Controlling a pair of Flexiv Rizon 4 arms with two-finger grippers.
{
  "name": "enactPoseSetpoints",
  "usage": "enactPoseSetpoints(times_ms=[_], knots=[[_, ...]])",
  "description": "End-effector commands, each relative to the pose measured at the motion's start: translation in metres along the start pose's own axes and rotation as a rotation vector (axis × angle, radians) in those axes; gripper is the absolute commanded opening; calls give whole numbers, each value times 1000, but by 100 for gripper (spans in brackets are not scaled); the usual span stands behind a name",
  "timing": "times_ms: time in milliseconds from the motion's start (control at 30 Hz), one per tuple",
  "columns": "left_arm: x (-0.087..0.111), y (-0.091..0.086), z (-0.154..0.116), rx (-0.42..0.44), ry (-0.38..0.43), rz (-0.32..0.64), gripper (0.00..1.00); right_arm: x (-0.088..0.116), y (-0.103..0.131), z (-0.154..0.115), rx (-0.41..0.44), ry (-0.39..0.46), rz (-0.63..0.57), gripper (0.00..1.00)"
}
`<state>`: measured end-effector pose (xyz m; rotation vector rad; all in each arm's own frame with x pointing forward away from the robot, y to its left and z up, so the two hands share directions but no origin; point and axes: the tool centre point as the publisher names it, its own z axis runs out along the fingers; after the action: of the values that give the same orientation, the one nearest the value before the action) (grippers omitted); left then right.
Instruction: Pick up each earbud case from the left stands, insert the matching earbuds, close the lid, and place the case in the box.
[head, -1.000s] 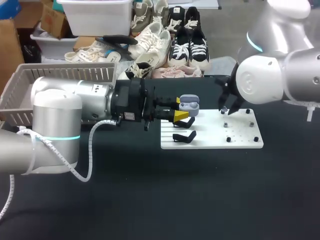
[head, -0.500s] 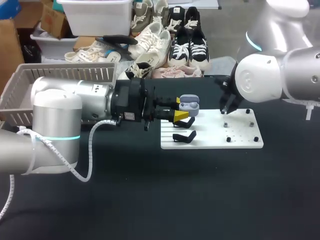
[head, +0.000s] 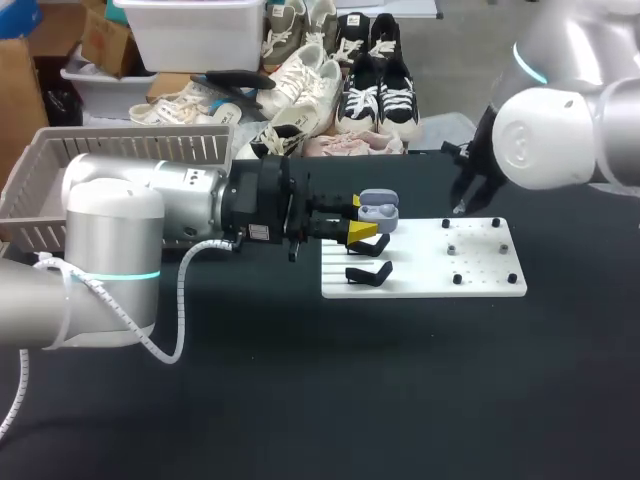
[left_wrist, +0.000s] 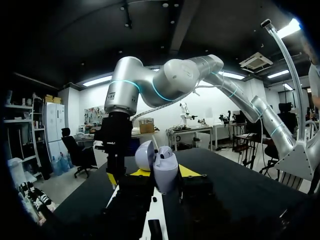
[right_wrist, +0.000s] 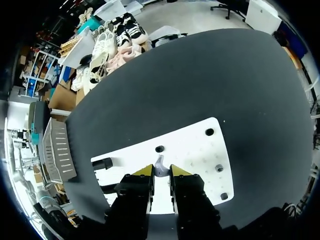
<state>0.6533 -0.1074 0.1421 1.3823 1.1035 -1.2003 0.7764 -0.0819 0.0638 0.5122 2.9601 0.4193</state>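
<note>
The left end effector (head: 361, 217) gripped an open lavender earbud case (left_wrist: 165, 170) upright between its fingers, with the lid tipped back. The right end effector (right_wrist: 161, 172), its fingers nearly together, pinched a pale earbud (right_wrist: 160, 165). Beneath it lay the white stand board (right_wrist: 197, 150).

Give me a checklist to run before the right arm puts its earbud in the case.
1. Hold on the earbud case by the left gripper: ok, fingers on both sides.
2. State of the lid: ok, open.
3. Hold on the earbud by the right gripper: ok, between its tips.
4. Clearance over the white board: ok, right gripper above it.
5. Free socket inside the case: cannot tell.
</note>
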Motion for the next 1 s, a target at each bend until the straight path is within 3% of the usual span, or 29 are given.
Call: enactPoseSetpoints(times_ms=[33,300,533,767,1000], knots=[[0,-1,0,-3,-1,1,0,21,-7,-40,-3,33,-55,0],[0,-1,0,-3,-1,1,0,56,8,-117,55,166,-270,0],[0,-1,0,-3,-1,1,0,96,23,-169,65,162,-457,0],[0,-1,0,-3,-1,1,0,133,41,-189,98,178,-583,0],[0,-1,0,-3,-1,1,0,154,67,-186,143,169,-620,0]])
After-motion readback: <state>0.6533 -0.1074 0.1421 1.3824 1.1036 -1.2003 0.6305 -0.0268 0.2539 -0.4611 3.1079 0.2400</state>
